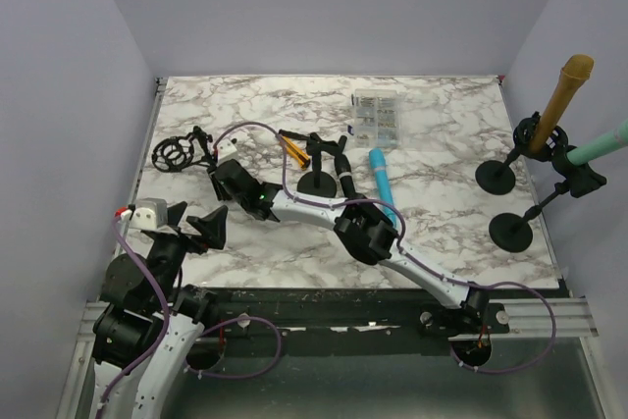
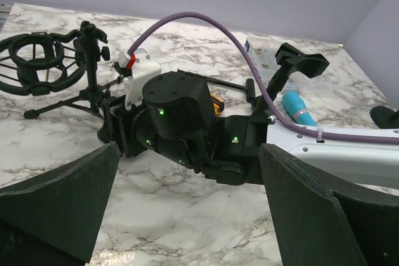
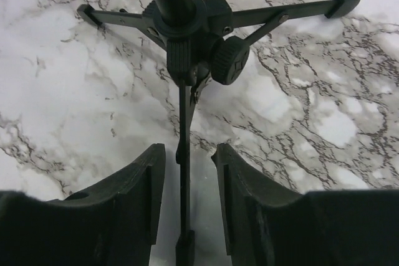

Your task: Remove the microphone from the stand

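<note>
— Closest to the right wrist lens: two dark fingers (image 3: 146, 191) of the right gripper (image 3: 187, 151), parted narrowly, astride one thin leg of the black folding tripod stand (image 3: 181, 17). No pinch yet, with a gap on either side of the leg.

— Why so low?

— Likely to pin the stand at its foot and guard against toppling during a pull from above. Just beyond the fingertips, the hub and its round black knob (image 3: 229, 59).

— And the other arm?

— Wide-spread left gripper (image 2: 189, 154), holding nothing, facing the right arm's wrist. Probably parked clear of the work, ready to take something.

— Anything in the cradle?

— Nothing visible inside the black ring-shaped shock mount (image 2: 34, 60), up beyond the left fingertips. Flat on the white marble table (image 1: 451, 115), a slim teal microphone (image 1: 383, 183), well apart from both pairs of fingers. Farther off, back past the right arm's elbow, a tan foam-tipped microphone (image 1: 567, 85) and a mint-green microphone (image 1: 610, 142), each clipped at a tilt in a round-based black stand (image 1: 496, 177).

— Which one, then?

— Cannot tell. Either clipped one calls for a long reach away from this tripod.
</note>
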### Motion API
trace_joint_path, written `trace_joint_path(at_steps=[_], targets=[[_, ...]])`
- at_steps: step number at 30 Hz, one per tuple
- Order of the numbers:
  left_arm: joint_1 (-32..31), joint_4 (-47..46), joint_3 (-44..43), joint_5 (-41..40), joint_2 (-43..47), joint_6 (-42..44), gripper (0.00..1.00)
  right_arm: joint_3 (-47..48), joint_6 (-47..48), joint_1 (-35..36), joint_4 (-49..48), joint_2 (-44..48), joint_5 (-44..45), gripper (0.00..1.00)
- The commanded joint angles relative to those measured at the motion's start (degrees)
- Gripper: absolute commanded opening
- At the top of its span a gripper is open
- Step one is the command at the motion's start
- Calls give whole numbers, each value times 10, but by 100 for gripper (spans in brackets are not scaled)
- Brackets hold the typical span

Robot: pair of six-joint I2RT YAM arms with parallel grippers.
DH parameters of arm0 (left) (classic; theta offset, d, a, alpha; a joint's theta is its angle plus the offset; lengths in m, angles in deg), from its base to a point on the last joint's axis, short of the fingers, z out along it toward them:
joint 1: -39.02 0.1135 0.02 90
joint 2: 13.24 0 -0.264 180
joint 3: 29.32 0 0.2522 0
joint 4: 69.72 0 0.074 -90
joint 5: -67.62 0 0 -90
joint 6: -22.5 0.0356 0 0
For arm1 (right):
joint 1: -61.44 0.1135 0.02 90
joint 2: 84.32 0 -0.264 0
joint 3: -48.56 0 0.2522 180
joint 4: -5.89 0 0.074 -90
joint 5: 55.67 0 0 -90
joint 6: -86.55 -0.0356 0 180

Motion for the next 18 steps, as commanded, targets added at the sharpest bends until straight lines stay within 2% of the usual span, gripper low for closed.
trace_joint_path(at_steps=[1, 6, 11, 15, 18], targets=[[4, -2, -1, -16, 9, -3, 99, 26, 16, -4, 62, 7, 8, 49], [6, -4, -1, -12, 4, -3, 98, -121, -14, -4, 50, 145, -3, 63], [9, -5, 0, -7, -3, -2, 98, -329, -49, 7, 23, 316, -41, 75], [11, -6, 0, -1, -18, -1, 99, -487, -61, 29, -2, 447, -68, 80], [12, -7, -1, 5, -28, -2, 98, -597, -90, 32, -5, 542, -48, 81]])
